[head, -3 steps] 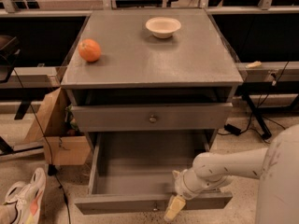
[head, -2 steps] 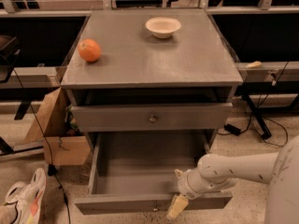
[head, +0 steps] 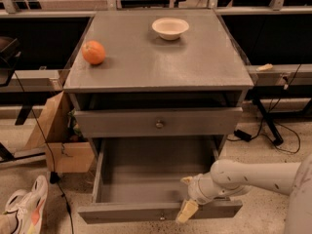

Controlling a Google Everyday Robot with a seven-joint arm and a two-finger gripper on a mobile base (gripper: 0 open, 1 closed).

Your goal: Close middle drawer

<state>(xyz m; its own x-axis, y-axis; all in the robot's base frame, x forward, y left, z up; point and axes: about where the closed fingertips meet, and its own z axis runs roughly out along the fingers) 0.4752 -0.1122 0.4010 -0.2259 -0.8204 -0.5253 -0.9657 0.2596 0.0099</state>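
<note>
The middle drawer (head: 146,174) is pulled far out of the grey cabinet, and its deep box is empty. Its low slim front panel (head: 122,212) is nearest the camera, with a small knob at its centre. My gripper (head: 187,196) is at the right part of that panel. One yellowish fingertip (head: 185,211) hangs over the outside of the panel. The other sits just inside the drawer, so the gripper is open across the panel's top edge. My white arm (head: 253,177) comes in from the right.
Above, the taller-fronted drawer (head: 159,123) stands slightly out. An orange (head: 93,52) and a white bowl (head: 170,28) sit on the cabinet top (head: 195,62). A cardboard box (head: 58,140) and a shoe (head: 27,204) lie at the left. Cables and a table leg are on the floor at the right.
My gripper has shifted very slightly to the right at the front panel. The drawer stays pulled out as far as before.
</note>
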